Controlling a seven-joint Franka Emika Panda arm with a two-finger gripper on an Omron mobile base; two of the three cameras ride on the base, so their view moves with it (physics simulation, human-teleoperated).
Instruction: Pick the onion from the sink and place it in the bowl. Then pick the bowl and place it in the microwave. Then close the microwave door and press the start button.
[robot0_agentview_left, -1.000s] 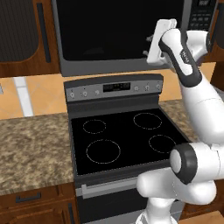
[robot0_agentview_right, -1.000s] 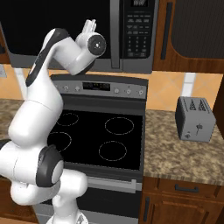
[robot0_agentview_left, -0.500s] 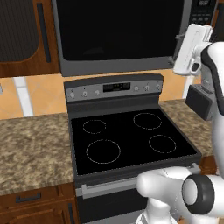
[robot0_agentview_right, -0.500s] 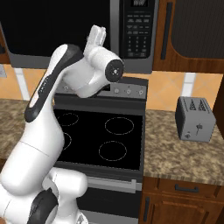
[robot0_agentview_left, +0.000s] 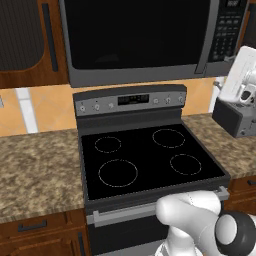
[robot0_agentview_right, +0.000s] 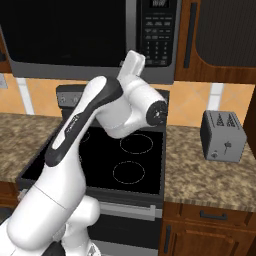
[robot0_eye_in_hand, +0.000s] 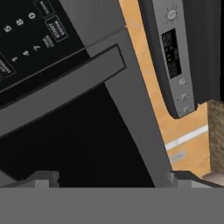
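Observation:
The microwave hangs over the range with its door shut, and the dark glass hides the inside. My gripper is raised in front of the microwave's lower right corner, just below the keypad. In the left base view the gripper stands right of the door, under the keypad. In the hand view the gripper is open, its tips far apart with nothing between them, facing the door's glass and the keypad. The onion, the bowl and the sink are out of view.
A black glass stovetop with its control panel lies below the microwave. A grey toaster stands on the granite counter to the right. Wooden cabinets flank the microwave.
The hand has swung right along the microwave front, from the door toward the keypad side, and dropped a little. The jaws have spread wide.

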